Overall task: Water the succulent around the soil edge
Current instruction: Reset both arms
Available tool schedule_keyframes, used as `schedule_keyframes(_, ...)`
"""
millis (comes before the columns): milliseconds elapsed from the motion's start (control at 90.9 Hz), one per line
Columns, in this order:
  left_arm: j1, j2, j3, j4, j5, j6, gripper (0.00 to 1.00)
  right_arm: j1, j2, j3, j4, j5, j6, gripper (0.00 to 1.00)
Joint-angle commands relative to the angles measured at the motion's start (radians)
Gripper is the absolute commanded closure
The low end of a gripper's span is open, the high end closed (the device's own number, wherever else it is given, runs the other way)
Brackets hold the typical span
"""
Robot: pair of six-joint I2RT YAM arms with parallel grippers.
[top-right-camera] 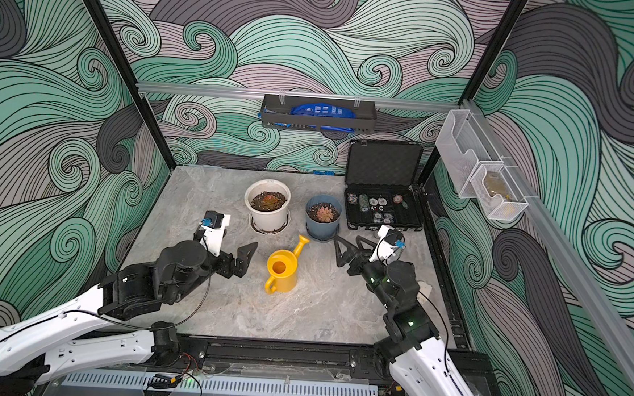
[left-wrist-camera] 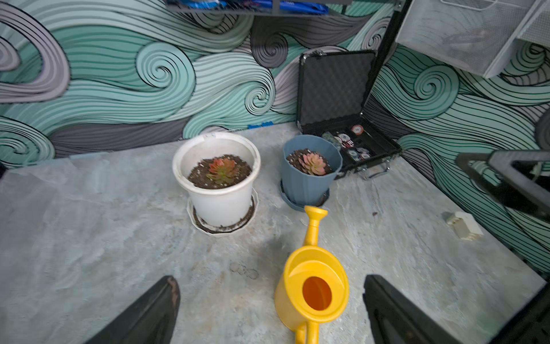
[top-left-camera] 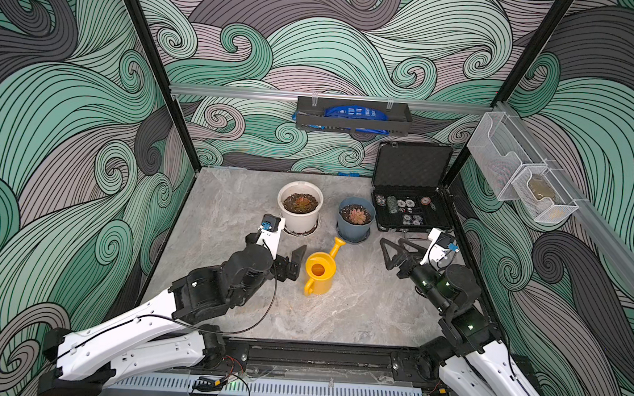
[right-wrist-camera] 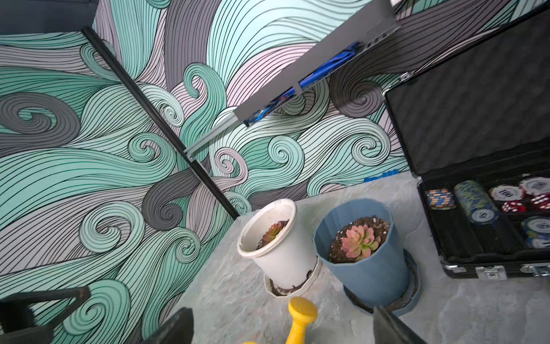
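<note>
The succulent (top-left-camera: 301, 202), a red-orange rosette with greenish tips, sits in the middle of a tall white pot (top-left-camera: 298, 224). This pot stands upright in a shallow saucer (left-wrist-camera: 221, 230) on the grey tabletop (top-left-camera: 232, 209). The soil edge (top-left-camera: 288, 204), a ring of dark gritty soil, lies between the rosette and the white rim, its surface below that rim. Loose grit shows in the saucer.

Just right of the white pot, and apart from it, stands a shorter blue-grey pot (top-left-camera: 355, 229) with a pinkish rosette (top-left-camera: 356, 215). Nearer to me than the white pot, and toward its right, a yellow watering can (top-left-camera: 321, 286) stands upright. Its spout (top-left-camera: 337, 245) slants up toward the pots and its handle faces me.

My left hand (left-wrist-camera: 271, 283) hangs on the near side of the white pot. Its fingers (left-wrist-camera: 154, 309) are spread wide and hold nothing, just beside the can's body. My right hand (top-left-camera: 392, 244), farther right of the white pot and past the blue-grey pot, is likewise spread wide and empty, pointing toward the spout.

Farthest right from the white pot, an open black case (top-left-camera: 411, 167) of poker chips lies by the back wall.
</note>
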Motion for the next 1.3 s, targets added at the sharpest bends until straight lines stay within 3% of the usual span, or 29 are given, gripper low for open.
schedule_keyframes(0, 0.036, -0.023, 0.030, 0.044, -0.130, 0.128, 0.01, 0.007, 0.015, 0.014, 0.031, 0.152, -0.087, 0.01)
schedule_keyframes(132, 0.157, -0.013, 0.031, 0.163, -0.115, 0.228, 0.01, 0.007, 0.081, 0.018, 0.134, 0.245, -0.134, 0.01)
schedule_keyframes(275, 0.378, 0.033, 0.042, 0.251, -0.002, 0.234, 0.01, 0.006, 0.189, 0.002, 0.361, 0.297, -0.279, 0.01)
schedule_keyframes(396, 0.550, 0.097, 0.034, 0.324, 0.092, 0.220, 0.01, -0.012, 0.286, 0.021, 0.446, 0.391, -0.341, 0.01)
schedule_keyframes(550, 0.708, 0.175, -0.027, 0.415, 0.188, 0.157, 0.01, -0.139, 0.439, 0.062, 0.444, 0.249, -0.238, 0.01)
schedule_keyframes(627, 0.777, 0.204, -0.095, 0.500, 0.239, 0.152, 0.01, -0.172, 0.501, 0.066, 0.433, 0.254, -0.184, 0.01)
schedule_keyframes(869, 0.912, 0.278, -0.310, 0.701, 0.103, 0.231, 0.01, -0.183, 0.563, -0.059, 0.573, 0.476, -0.289, 0.01)
schedule_keyframes(935, 0.922, 0.278, -0.399, 0.775, 0.074, 0.266, 0.01, -0.189, 0.562, -0.090, 0.630, 0.469, -0.358, 0.01)
schedule_keyframes(1024, 0.921, 0.284, -0.493, 0.862, 0.059, 0.255, 0.01, -0.192, 0.545, -0.178, 0.770, 0.357, -0.526, 0.01)
schedule_keyframes(1167, 0.897, 0.346, -0.491, 0.832, 0.061, 0.259, 0.01, -0.200, 0.569, -0.372, 1.142, 0.357, -0.628, 0.01)
schedule_keyframes(1288, 0.890, 0.389, -0.524, 0.892, 0.027, 0.278, 0.01, -0.205, 0.634, -0.401, 1.222, 0.363, -0.629, 0.01)
